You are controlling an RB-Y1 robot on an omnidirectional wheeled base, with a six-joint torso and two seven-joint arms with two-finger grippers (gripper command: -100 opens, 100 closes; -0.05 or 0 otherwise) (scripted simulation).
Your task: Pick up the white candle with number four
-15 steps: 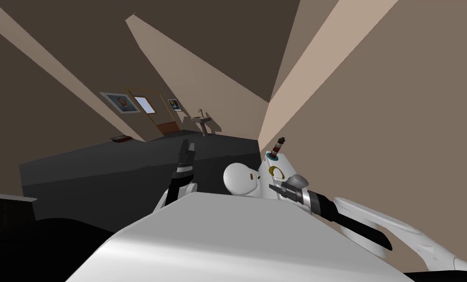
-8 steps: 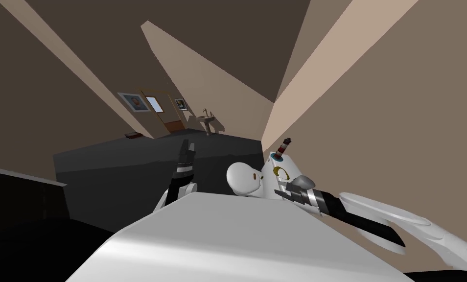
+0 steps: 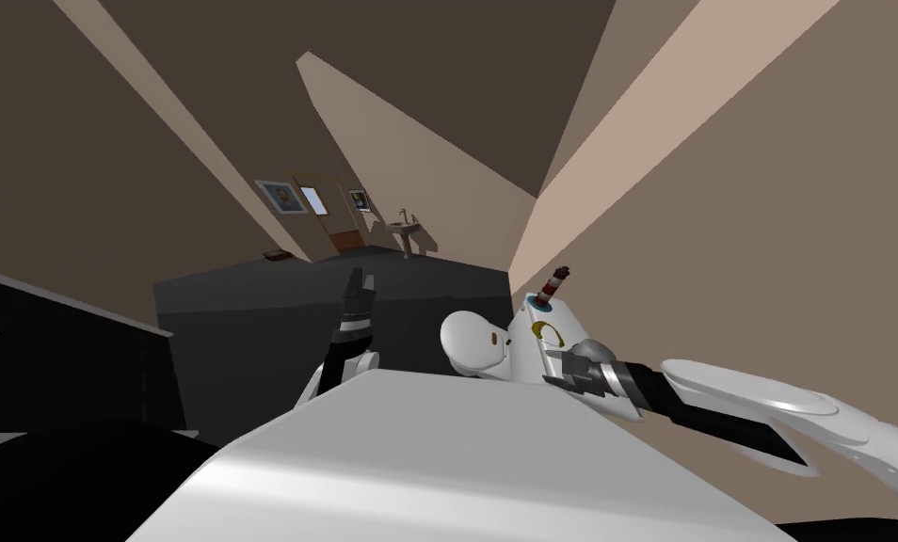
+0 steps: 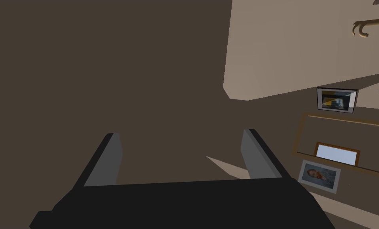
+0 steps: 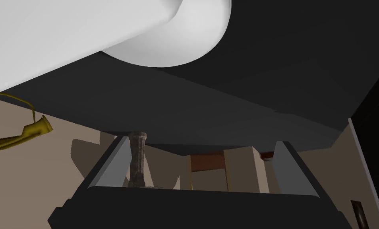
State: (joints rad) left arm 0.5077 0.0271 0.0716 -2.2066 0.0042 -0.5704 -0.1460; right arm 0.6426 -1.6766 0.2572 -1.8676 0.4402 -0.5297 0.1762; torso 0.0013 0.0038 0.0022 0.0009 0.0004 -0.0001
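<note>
A small upright object with red and white stripes stands on a teal base on top of a white toilet tank; no number can be read on it. My right gripper hovers at the tank's near side, just below a yellow ring on it. In the right wrist view that gripper is open with nothing between its fingers, and a yellow curved piece lies to one side. My left gripper is raised over the dark floor and is open and empty.
The white toilet bowl sits beside the tank against the beige wall. A dark floor stretches ahead to a pedestal sink and a brown door. A dark door stands at the left.
My view has swung, so the room has slid right and the dark door has come further in at the left. My right gripper has drifted slightly right along the tank. The left arm holds still.
</note>
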